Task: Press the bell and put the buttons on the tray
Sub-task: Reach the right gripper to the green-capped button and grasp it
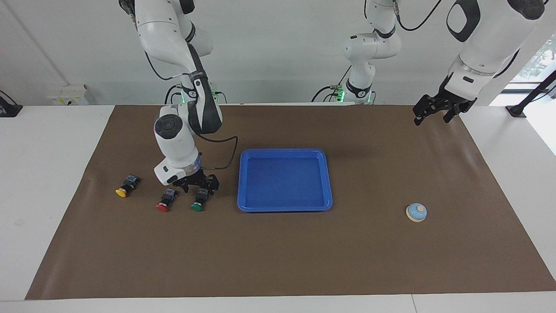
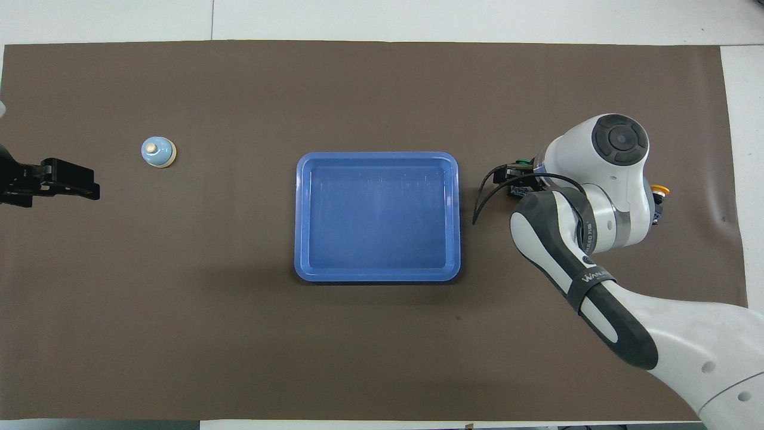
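R jaws open over green button (image 1: 199, 201) | overhead: red button hidden

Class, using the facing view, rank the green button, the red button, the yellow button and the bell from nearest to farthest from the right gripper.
From the right gripper, which is open and low over the buttons:
1. green button, directly beneath it, beside the tray.
2. red button, next along toward the right arm's end.
3. yellow button, last in that row.
4. bell, at the left arm's end of the table.
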{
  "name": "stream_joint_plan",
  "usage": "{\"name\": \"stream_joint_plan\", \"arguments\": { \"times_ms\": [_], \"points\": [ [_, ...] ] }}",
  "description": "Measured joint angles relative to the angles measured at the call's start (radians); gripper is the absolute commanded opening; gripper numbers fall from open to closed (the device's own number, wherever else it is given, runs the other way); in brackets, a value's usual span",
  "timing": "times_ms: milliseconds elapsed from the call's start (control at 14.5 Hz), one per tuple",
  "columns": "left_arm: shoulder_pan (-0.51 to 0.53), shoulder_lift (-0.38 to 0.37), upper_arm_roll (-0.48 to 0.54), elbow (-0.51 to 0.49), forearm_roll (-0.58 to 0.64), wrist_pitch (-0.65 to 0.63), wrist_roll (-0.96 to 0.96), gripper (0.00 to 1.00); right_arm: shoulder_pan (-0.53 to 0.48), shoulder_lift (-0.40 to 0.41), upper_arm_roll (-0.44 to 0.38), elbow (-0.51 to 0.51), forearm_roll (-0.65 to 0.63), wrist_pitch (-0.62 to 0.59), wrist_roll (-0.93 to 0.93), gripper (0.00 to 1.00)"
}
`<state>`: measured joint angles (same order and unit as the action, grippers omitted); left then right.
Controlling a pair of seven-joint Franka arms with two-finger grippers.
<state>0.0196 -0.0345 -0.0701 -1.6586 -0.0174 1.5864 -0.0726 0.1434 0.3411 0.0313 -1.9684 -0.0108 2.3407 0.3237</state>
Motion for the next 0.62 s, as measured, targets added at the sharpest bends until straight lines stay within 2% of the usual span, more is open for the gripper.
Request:
{"name": "stream_joint_plan", "arguments": {
  "times_ms": [69,138,206,275,344,619],
  "points": [
    [-0.001,0.000,0.000,0.000,0.000,-0.011,0.008,1.00,0.000,0.011,0.000,0.000,0.000,0.006,0.000,0.97],
    [-0.001,0.000,0.000,0.000,0.000,-0.023,0.015,1.00,0.000,0.016,-0.001,0.000,-0.001,0.009,0.000,0.85],
    [-0.001,0.000,0.000,0.000,0.000,-0.034,0.018,1.00,0.000,0.019,-0.001,0.000,-0.001,0.010,0.001,0.58],
    [-0.002,0.000,-0.001,0.000,0.000,-0.038,0.021,1.00,0.000,0.019,-0.001,0.000,-0.001,0.010,0.003,0.19],
    [-0.002,0.000,-0.001,0.000,0.000,-0.041,0.023,1.00,0.000,0.019,-0.001,0.001,-0.001,0.010,0.006,0.00],
    [-0.001,0.000,0.003,0.000,0.000,-0.041,0.023,1.00,0.004,0.019,-0.001,0.001,-0.002,0.010,0.011,0.00]
  ]
}}
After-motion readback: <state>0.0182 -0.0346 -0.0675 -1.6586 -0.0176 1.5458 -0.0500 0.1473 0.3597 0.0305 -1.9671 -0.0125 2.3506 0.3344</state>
